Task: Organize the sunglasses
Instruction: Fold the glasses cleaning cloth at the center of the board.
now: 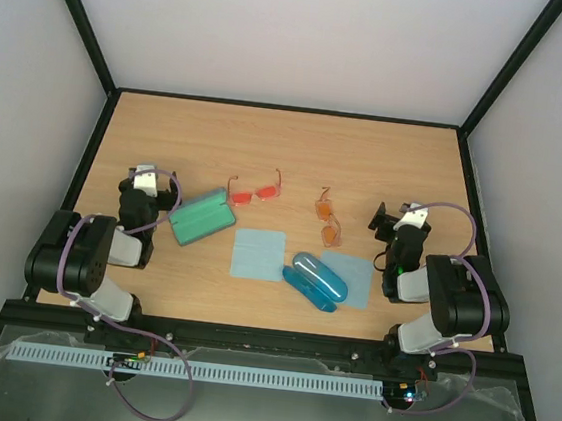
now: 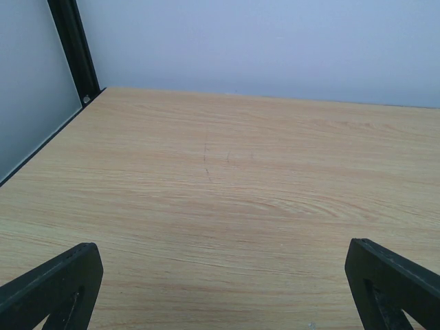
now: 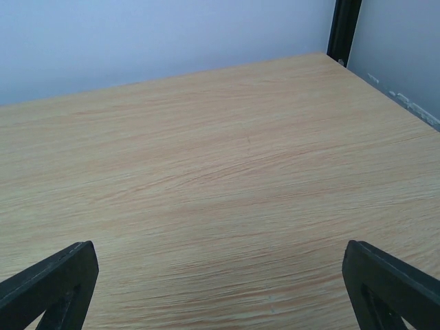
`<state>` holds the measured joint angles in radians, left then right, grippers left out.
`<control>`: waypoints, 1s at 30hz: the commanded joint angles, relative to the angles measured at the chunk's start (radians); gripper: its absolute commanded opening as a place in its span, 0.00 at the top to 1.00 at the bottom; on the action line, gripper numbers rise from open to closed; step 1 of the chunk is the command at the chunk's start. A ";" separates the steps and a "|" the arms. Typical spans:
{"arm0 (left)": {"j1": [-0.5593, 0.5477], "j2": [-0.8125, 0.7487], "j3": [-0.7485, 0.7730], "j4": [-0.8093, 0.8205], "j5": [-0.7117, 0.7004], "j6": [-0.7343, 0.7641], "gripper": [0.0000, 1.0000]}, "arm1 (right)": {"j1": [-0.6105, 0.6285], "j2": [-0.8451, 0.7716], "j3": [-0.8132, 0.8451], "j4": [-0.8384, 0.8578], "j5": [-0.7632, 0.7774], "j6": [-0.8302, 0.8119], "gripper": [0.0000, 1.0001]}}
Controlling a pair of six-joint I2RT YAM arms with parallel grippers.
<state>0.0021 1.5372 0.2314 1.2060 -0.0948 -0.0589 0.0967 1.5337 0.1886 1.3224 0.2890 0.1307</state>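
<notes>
at the bottom of the top view, the two arm bases are seen bolted along the near edge of the table (image 1: 298,142). just above them, the left gripper (image 1: 148,174) is found at the left of the frame and the right gripper (image 1: 399,217) at the right. in each wrist view the black fingers (image 2: 51,289) are set wide apart at the lower corners, and only bare wood is shown between them, so neither gripper is clamped on anything. at lower centre a blue case (image 1: 316,280) is laid, overlapping the left edge of a pale blue cloth (image 1: 353,270). a second cloth (image 1: 257,253) is spread just left of it. a green case (image 1: 203,216) is placed left of centre, near the left gripper. further up, the orange sunglasses (image 1: 328,219) are seen right of centre, above the blue case. the red-pink sunglasses (image 1: 256,192) are seen at centre, just right of the green case. both pairs are laid on bare wood, apart from each other and outside the cases. plain wood is seen beyond them, up to the back wall.
</notes>
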 commanded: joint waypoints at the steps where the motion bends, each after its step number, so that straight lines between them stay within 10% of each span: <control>1: -0.001 0.000 0.014 0.046 0.015 0.005 0.00 | -0.007 0.001 0.014 0.006 -0.003 0.001 0.02; 19: -0.003 -0.115 -0.040 0.054 0.007 0.006 0.00 | -0.001 -0.060 -0.025 0.036 0.016 -0.004 0.01; 30: -0.092 -0.528 0.146 -0.527 -0.103 -0.102 0.01 | 0.012 -0.506 0.309 -0.866 -0.015 0.246 0.02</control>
<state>-0.0883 1.1358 0.2874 0.9333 -0.1532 -0.0711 0.1024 1.1183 0.3485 0.8413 0.3111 0.2462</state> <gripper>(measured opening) 0.995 0.986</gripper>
